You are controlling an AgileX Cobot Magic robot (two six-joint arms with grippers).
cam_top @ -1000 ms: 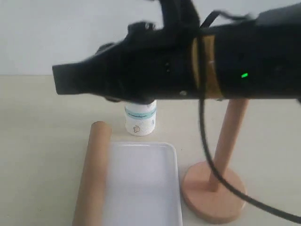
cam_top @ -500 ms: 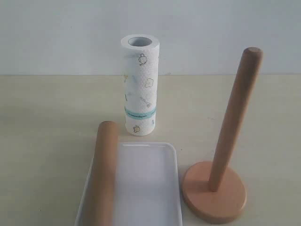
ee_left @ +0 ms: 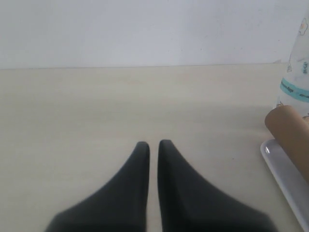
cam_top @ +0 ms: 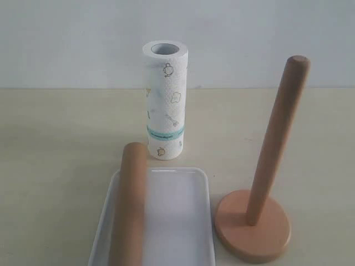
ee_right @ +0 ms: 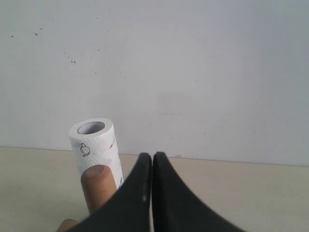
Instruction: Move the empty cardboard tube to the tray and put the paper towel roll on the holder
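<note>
The empty cardboard tube (cam_top: 128,210) lies lengthwise in the left side of the white tray (cam_top: 180,221); its end (ee_left: 288,131) and the tray rim (ee_left: 280,166) also show in the left wrist view. Behind the tray the paper towel roll (cam_top: 165,102) stands upright. The wooden holder (cam_top: 252,226) is right of the tray, its dowel (cam_top: 277,138) bare. Neither gripper appears in the exterior view. My left gripper (ee_left: 153,144) is shut on nothing, over bare table left of the tray. My right gripper (ee_right: 152,155) is shut and empty, with the dowel top (ee_right: 99,186) and roll (ee_right: 94,142) beyond it.
The light beige table (cam_top: 55,144) runs back to a plain white wall (cam_top: 249,33). Only a strip of the roll (ee_left: 297,82) shows at the edge of the left wrist view.
The black arm that crossed the exterior view a second ago has withdrawn out of sight. The tube has shifted right, from the tray's left rim into the tray.
</note>
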